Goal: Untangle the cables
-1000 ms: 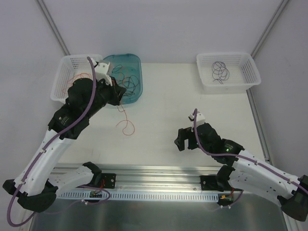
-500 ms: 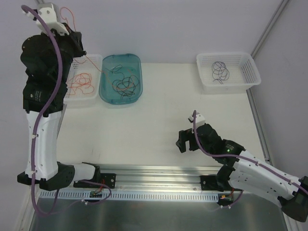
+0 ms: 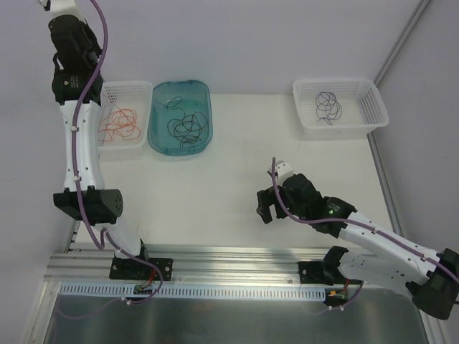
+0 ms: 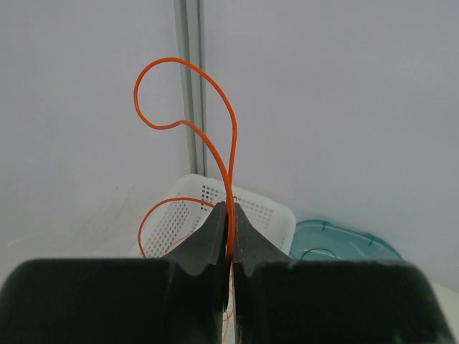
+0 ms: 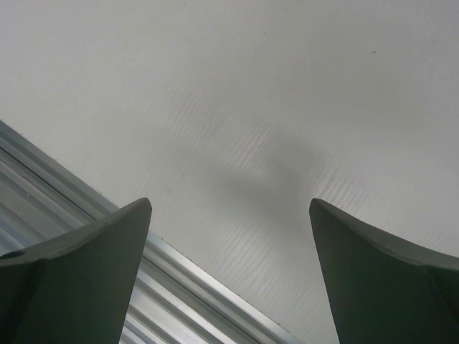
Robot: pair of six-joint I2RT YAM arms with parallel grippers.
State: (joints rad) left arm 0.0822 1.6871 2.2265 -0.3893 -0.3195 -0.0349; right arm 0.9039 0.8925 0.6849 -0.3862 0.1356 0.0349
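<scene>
Left fingers (image 4: 208, 240) tight on an orange-red cable (image 4: 234, 154), right fingers (image 5: 79, 247) wide apart, empty.

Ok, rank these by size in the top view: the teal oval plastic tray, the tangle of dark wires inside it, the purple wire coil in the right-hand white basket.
1. Teal oval plastic tray, clearly largest.
2. Tangle of dark wires.
3. Purple wire coil, clearly narrower than the tangle.

No text, label, brand, number or sign can be read anywhere.
</scene>
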